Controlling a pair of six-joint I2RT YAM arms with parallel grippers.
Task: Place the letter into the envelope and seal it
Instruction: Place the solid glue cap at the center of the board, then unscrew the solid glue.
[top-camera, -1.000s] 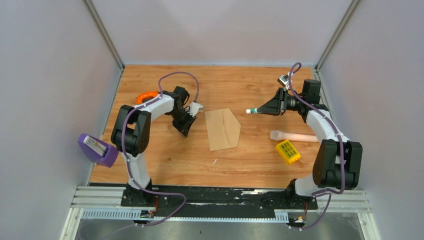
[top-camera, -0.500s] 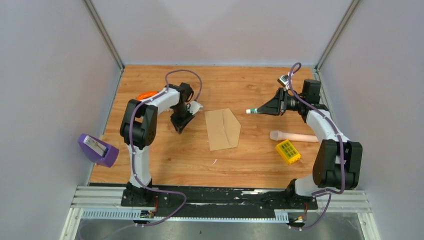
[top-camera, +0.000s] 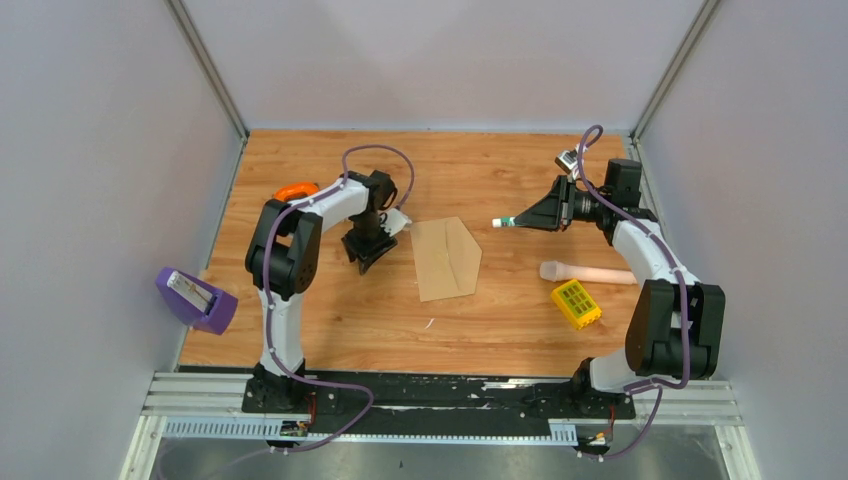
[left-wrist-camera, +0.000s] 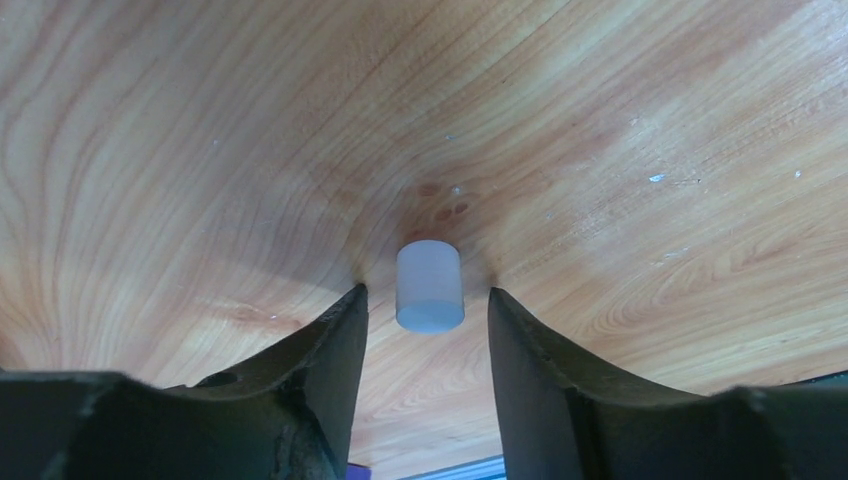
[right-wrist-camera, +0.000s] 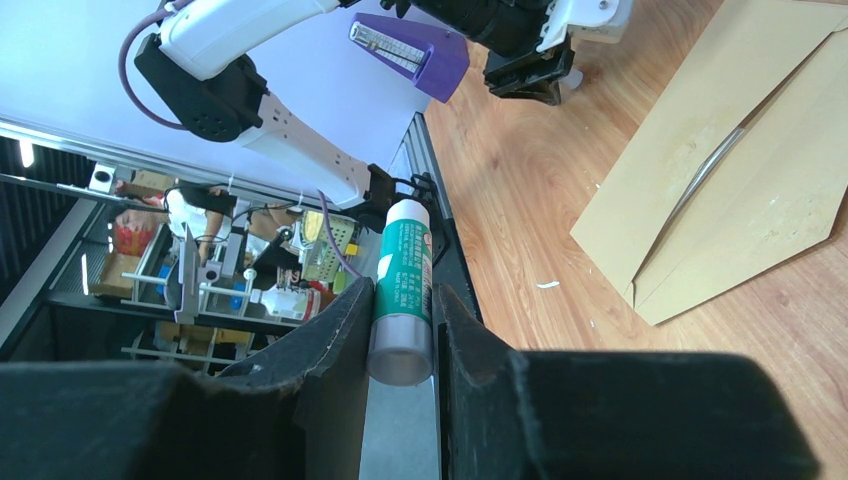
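The tan envelope (top-camera: 445, 258) lies flat mid-table, its pointed flap spread out to the right; the right wrist view also catches the envelope (right-wrist-camera: 720, 160). The letter is hidden from every view. My left gripper (top-camera: 367, 256) points straight down at the table just left of the envelope. In its wrist view the left gripper (left-wrist-camera: 428, 291) is open, with a small white cap (left-wrist-camera: 428, 272) standing on the wood between the fingers and a gap on each side. My right gripper (top-camera: 522, 219) hovers right of the envelope, shut on a green and white glue stick (right-wrist-camera: 405, 258) that points left.
An orange object (top-camera: 295, 190) lies behind the left arm. A purple holder (top-camera: 195, 298) sits at the left table edge. A pink cylinder (top-camera: 588, 272) and a yellow block (top-camera: 576, 304) lie near the right arm. Walls enclose three sides.
The left arm has drawn its elbow in and turned its gripper almost on the spot, and its jaws have opened around the cap. The right arm has stayed still.
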